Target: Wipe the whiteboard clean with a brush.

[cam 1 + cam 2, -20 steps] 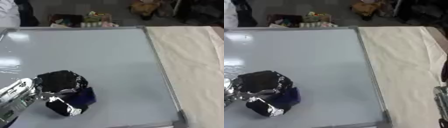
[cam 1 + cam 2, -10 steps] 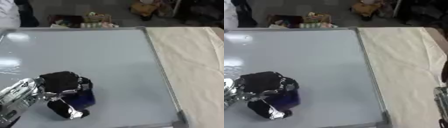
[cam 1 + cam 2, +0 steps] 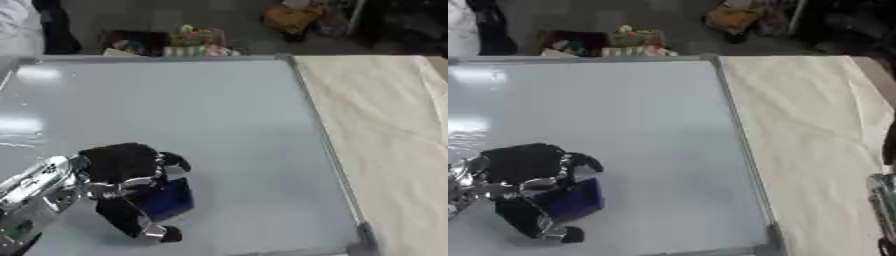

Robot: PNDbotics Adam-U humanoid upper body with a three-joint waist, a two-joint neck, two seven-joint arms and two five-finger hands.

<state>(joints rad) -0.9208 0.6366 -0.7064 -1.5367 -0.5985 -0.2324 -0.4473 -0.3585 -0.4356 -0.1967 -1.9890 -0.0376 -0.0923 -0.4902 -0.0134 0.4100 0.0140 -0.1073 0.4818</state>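
Observation:
A large whiteboard [image 3: 201,110] lies flat and fills most of both views; its surface looks blank grey-white with a few glare spots at the left. My left hand [image 3: 118,170] rests on the board near its lower left, fingers and thumb open on either side of a dark blue brush block [image 3: 166,200] that sits on the surface. A silver part of my right arm [image 3: 883,200] shows at the lower right edge of the right eye view; the hand itself is out of sight.
A cream cloth [image 3: 394,130] covers the table to the right of the board's metal frame [image 3: 325,145]. Beyond the far edge, on the floor, stand a box of colourful items [image 3: 188,42] and a brown bag [image 3: 293,17].
My left hand has opened wider around the brush.

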